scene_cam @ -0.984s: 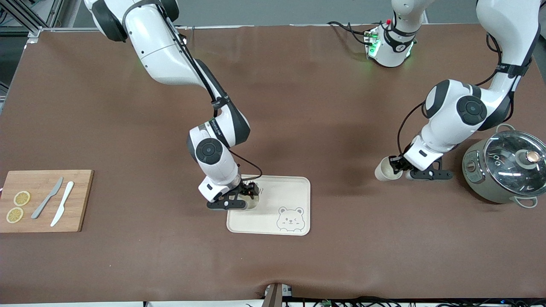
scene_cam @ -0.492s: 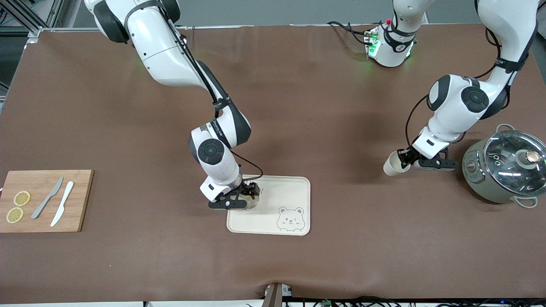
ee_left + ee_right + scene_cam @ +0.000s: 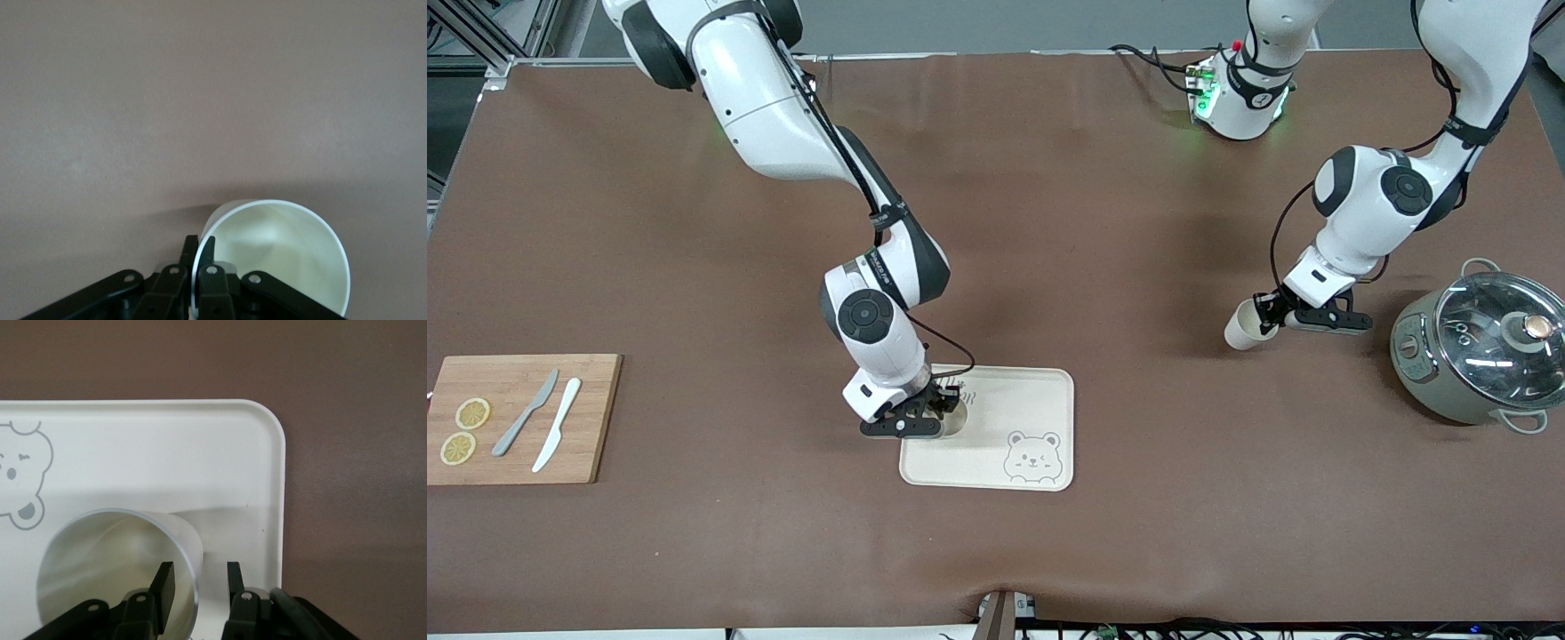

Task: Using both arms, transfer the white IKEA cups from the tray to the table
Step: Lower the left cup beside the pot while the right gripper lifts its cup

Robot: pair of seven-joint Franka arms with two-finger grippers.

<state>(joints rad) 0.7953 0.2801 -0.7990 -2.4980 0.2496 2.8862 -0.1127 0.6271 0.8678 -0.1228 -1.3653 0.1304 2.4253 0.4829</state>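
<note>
One white IKEA cup (image 3: 953, 423) stands upright on the cream bear tray (image 3: 1014, 400). My right gripper (image 3: 947, 407) is open around its wall, one finger inside and one outside, with a gap. In the right wrist view the cup (image 3: 113, 567) sits near the tray's corner (image 3: 253, 453), between my right gripper's (image 3: 198, 577) fingers. My left gripper (image 3: 1267, 311) is shut on the rim of the second white cup (image 3: 1240, 327) and holds it tilted above bare table, beside the pot. In the left wrist view my left gripper (image 3: 199, 245) pinches that cup's (image 3: 280, 247) wall.
A grey glass-lidded pot (image 3: 1480, 351) stands at the left arm's end of the table. A wooden board (image 3: 516, 418) with two knives and lemon slices lies at the right arm's end. A bear drawing (image 3: 1032, 458) marks the tray's nearer part.
My left arm has come down with its cup and drawn back. My right arm has stayed at the tray with hardly any movement.
</note>
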